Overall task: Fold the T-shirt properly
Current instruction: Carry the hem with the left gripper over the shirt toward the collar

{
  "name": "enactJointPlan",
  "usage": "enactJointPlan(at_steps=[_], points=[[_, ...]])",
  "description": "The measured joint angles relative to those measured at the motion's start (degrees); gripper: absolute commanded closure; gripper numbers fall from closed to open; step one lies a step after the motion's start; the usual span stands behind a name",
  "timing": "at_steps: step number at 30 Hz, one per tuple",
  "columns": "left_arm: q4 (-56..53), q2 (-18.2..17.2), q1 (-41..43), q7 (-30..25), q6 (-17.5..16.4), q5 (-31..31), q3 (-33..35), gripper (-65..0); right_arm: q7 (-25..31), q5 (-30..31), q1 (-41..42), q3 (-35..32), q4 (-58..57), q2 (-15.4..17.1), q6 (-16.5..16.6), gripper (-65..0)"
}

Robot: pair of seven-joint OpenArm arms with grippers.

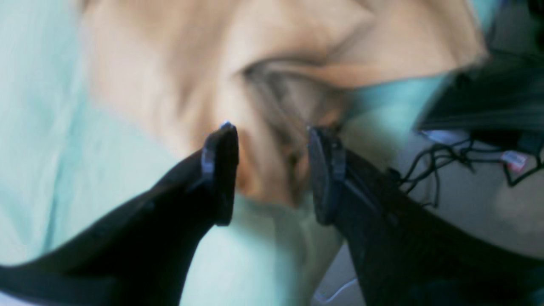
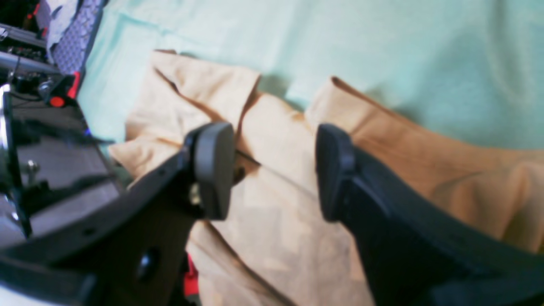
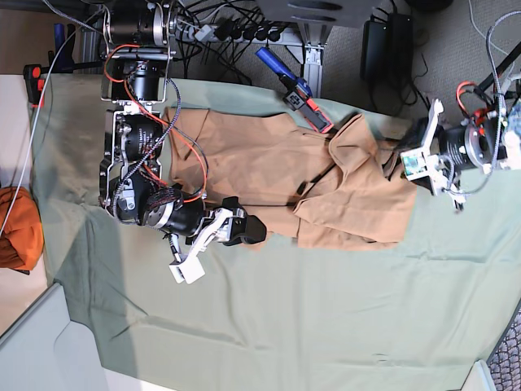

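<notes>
The tan T-shirt lies across the sage-green table cloth, with its right part folded over in wrinkled layers. My right gripper is at the shirt's near edge. In the right wrist view the right gripper is open, with both fingers above a creased part of the shirt. My left gripper is at the shirt's right end. The left wrist view is blurred. There the left gripper is open, with a fold of the shirt between the fingers.
A deep-orange cloth bundle lies off the left edge. A blue-handled tool rests at the far edge by the shirt. Cables and a power strip run behind the table. Green cloth extends bare toward the near side.
</notes>
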Motion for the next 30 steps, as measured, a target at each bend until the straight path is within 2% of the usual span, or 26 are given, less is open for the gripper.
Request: enactJointPlan(at_steps=[4, 14, 18, 24, 30], points=[[2.4, -1.0, -1.9, 0.2, 0.0, 4.1, 1.5, -30.1, 0.2, -0.1, 0.0, 0.0, 0.0, 0.0, 0.0, -31.0], [6.9, -1.9, -2.3, -0.4, -0.1, 3.5, 4.0, -30.1, 0.4, -1.1, 0.0, 0.0, 0.0, 0.0, 0.0, -31.0], [6.9, -0.1, -2.3, -0.6, -0.1, 3.6, 4.6, -30.2, 0.4, -1.1, 0.0, 0.0, 0.0, 0.0, 0.0, -31.0], [4.9, 5.1, -2.7, -0.8, 0.1, 3.7, 4.6, -31.3, 0.5, -1.0, 0.0, 0.0, 0.0, 0.0, 0.0, -31.0], [2.3, 6.7, -3.8, -0.7, 0.1, 3.1, 4.6, -31.9, 0.6, -1.2, 0.0, 0.0, 0.0, 0.0, 0.0, -31.0]])
